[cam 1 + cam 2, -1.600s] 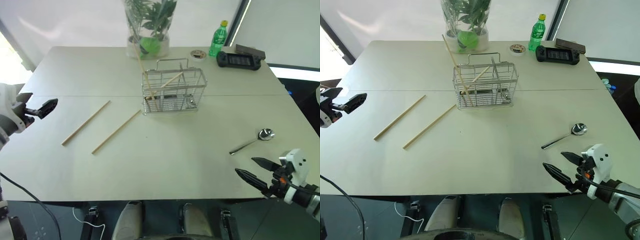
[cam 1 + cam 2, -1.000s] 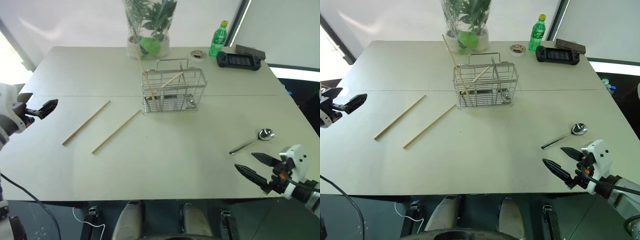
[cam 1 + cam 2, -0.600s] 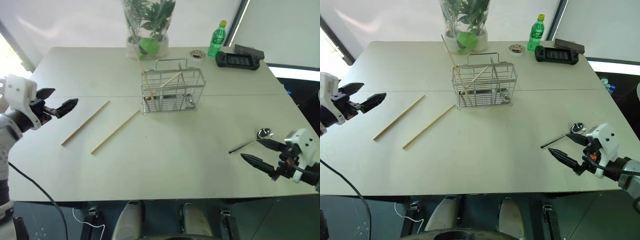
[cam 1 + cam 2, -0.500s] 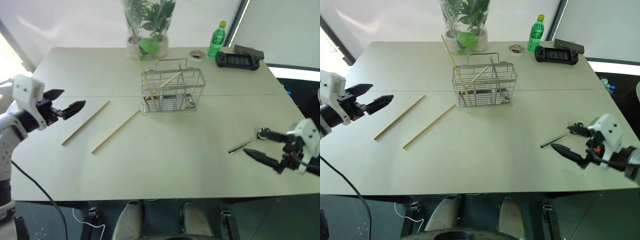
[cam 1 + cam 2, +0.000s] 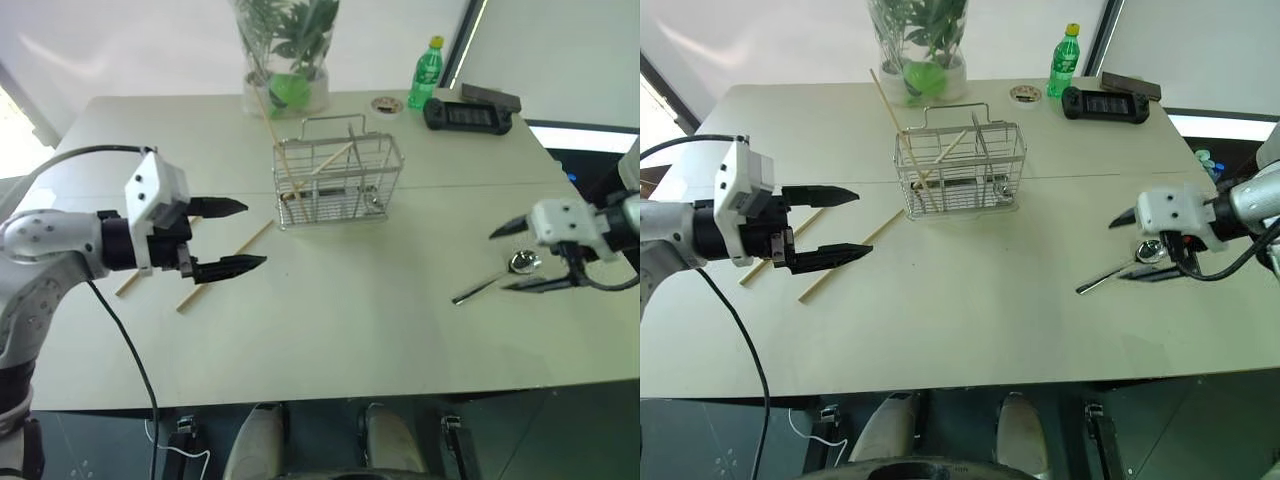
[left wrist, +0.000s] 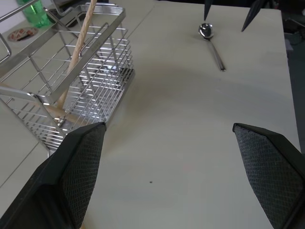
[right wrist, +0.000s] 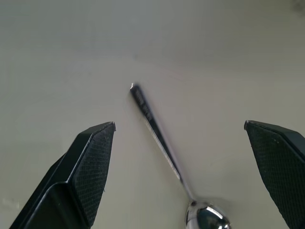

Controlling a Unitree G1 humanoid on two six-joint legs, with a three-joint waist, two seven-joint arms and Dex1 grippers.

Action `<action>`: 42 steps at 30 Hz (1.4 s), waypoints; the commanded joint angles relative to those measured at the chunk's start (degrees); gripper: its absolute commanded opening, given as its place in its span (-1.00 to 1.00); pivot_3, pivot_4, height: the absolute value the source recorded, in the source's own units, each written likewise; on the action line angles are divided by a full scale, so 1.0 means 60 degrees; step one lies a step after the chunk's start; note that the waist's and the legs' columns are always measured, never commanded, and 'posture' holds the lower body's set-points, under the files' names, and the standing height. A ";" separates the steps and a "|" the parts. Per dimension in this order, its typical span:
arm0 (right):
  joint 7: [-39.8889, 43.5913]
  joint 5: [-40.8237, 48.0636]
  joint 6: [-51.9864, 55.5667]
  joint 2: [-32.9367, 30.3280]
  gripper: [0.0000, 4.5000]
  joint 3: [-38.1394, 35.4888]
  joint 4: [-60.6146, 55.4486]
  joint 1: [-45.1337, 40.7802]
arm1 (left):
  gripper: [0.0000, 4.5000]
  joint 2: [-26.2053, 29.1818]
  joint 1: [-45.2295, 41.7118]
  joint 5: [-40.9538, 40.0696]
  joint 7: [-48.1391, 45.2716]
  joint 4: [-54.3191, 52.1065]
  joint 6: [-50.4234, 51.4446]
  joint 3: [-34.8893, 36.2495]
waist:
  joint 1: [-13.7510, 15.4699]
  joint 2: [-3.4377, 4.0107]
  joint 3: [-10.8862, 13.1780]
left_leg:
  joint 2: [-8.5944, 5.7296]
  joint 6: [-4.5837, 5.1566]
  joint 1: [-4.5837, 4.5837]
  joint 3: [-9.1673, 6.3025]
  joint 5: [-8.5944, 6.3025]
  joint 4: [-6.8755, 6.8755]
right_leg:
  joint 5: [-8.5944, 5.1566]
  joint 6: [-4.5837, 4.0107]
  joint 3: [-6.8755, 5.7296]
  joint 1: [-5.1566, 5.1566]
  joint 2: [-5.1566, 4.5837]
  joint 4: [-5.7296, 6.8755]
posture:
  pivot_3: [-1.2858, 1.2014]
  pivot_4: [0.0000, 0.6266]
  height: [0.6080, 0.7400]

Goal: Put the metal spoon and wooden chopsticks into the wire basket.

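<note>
Both jaws gape empty. Your right gripper (image 5: 518, 257) has swung up over the metal spoon (image 5: 493, 278), right of the wire basket (image 5: 337, 182); left gripper (image 5: 231, 238) neared the loose wooden chopsticks (image 5: 228, 263) (pickups pending).

pale table (image 5: 330, 330), wire basket (image 5: 338, 185), two loose chopsticks (image 5: 228, 264), metal spoon (image 5: 495, 277)

Left pincer (image 5: 235, 237) swung in over the chopsticks (image 5: 224, 266), right pincer (image 5: 512, 257) now above spoon (image 5: 498, 275)
</note>
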 commanded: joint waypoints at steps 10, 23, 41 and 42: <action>-0.0953 -0.3609 -0.3747 0.1639 1.00 0.1954 0.5277 -0.2991 | 0.99 0.0072 0.0103 -0.0616 0.0899 -0.0830 0.0299 0.0630 | 0.0006 -0.0003 0.0012 | 0.0006 -0.0003 0.0055 0.0031 0.0002 -0.0016 | 0.0003 0.0005 0.0028 0.0032 0.0003 0.0009 | 0.03 -0.52 0.70; -0.1187 -0.4373 -0.4070 0.2338 1.00 0.2004 0.6730 -0.3442 | 0.99 0.0815 0.0900 -0.1636 0.0449 -0.1527 0.0810 0.1178 | -0.0134 -0.0002 0.0016 | 0.0009 -0.0004 0.0103 0.0040 0.0002 -0.0025 | 0.0002 0.0005 0.0042 0.0069 0.0006 0.0016 | 0.03 -0.52 0.70; -0.0654 -0.4048 -0.3889 0.2546 -0.99 0.1666 0.6662 -0.3317 | 1.00 0.0998 0.0591 -0.1649 0.0366 -0.1321 0.0551 0.0934 | -0.0212 -0.0009 0.0017 | 0.0011 -0.0004 0.0117 0.0038 0.0002 -0.0023 | 0.0001 0.0005 0.0042 0.0094 0.0011 0.0017 | 0.03 -0.52 0.70; -0.0648 -0.4027 -0.3925 0.2532 -0.99 0.1650 0.6637 -0.3288 | 1.00 0.0987 0.0566 -0.1653 0.0394 -0.1321 0.0549 0.0918 | -0.0212 -0.0009 0.0017 | 0.0011 -0.0004 0.0117 0.0038 0.0002 -0.0023 | 0.0001 0.0006 0.0042 0.0093 0.0011 0.0017 | 0.03 -0.52 0.70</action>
